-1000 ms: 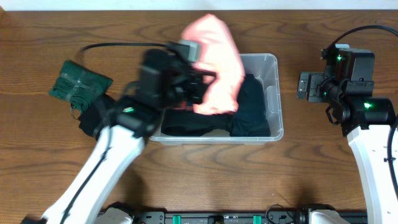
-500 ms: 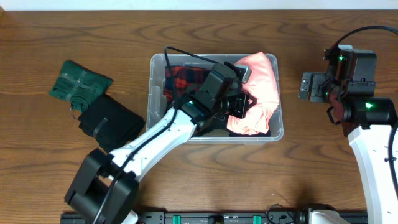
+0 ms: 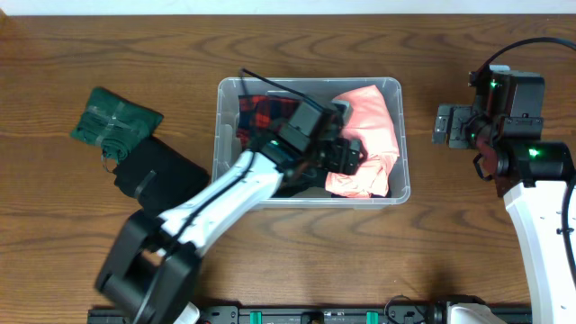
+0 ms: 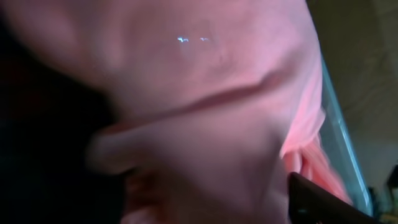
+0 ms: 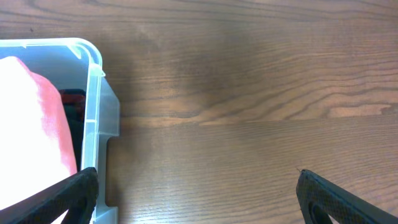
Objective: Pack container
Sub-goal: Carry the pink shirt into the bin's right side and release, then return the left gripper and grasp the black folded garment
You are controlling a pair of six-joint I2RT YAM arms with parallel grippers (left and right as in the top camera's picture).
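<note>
The clear container (image 3: 310,82) stands mid-table, and its corner (image 5: 94,93) shows in the right wrist view. Inside lie a pink garment (image 3: 371,135) at the right, a red plaid cloth (image 3: 263,112) at the left and black cloth in front of the plaid one. My left gripper (image 3: 346,155) is down in the bin against the pink garment (image 4: 205,112). Its jaws stand wide, and only one fingertip (image 4: 317,202) shows beside the cloth. My right gripper (image 5: 198,199) is open over bare wood to the right of the bin.
A folded green cloth (image 3: 115,121) and a folded black cloth (image 3: 160,175) lie on the table left of the bin. The right arm (image 3: 504,135) stands beside the bin's right wall.
The left arm brought the pink garment down from above the bin into its right side. Its jaws have parted and the cloth has settled. The right arm has not moved.
</note>
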